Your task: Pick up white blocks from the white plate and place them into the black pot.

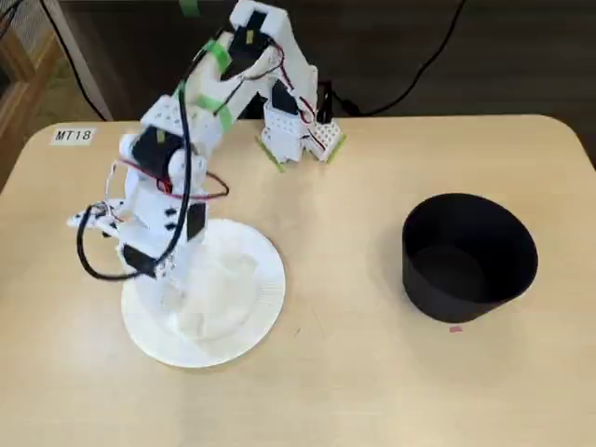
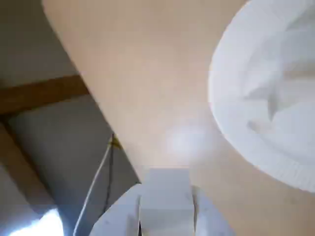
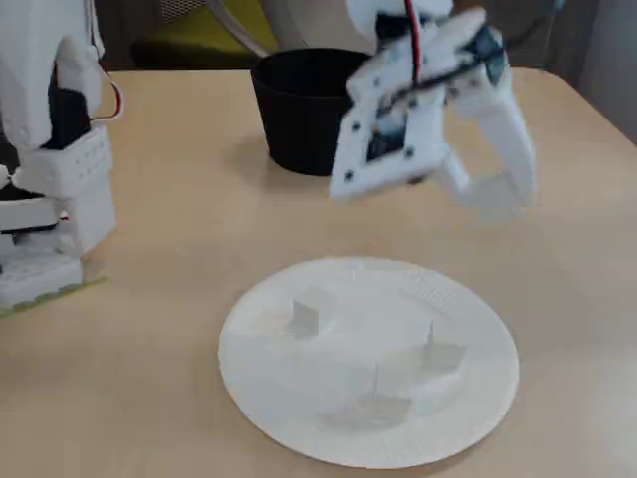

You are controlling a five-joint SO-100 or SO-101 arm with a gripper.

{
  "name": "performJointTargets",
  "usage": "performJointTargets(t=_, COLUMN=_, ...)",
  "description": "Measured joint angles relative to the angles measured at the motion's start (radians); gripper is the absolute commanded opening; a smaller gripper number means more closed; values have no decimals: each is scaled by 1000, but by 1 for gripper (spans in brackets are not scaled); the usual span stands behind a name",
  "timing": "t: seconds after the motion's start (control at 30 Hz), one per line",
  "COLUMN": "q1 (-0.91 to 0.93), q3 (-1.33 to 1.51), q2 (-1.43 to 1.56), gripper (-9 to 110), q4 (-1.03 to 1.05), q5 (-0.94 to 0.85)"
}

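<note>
On the table (image 3: pixel 179 249), blocks (image 3: pixel 304 317) lie below the tool (image 3: pixel 493 194).

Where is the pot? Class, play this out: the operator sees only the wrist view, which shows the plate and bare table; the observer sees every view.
Observer: In a fixed view the pot stands on the table, right of the plate and apart from it.
Operator: Is anything in it?
Observer: No block shows inside it.
Operator: Are blocks left on the plate?
Observer: Yes, in a fixed view at least three blocks lie on it.
</note>
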Motion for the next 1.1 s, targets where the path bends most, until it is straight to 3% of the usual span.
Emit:
performJointTargets(t=0.23, q1=-446, q3=402, q2=469, gripper=-2, q4=-169, q5=74)
performJointTargets(t=0.5, q1=-940, q3=597, q2=410, gripper=-2, q4=-331, q5=-63)
performJointTargets(t=0.77, q1=-997, q3=600, q2=299, gripper=-2, q4=-431, q5=-132)
performJointTargets(t=0.97, q1=-966, q3=600, q2=302, gripper=27, q4=-354, q5=-132)
performJointTargets(t=1.1, q1=-951, q3=600, q2=351, gripper=26, q4=-244, q5=-132)
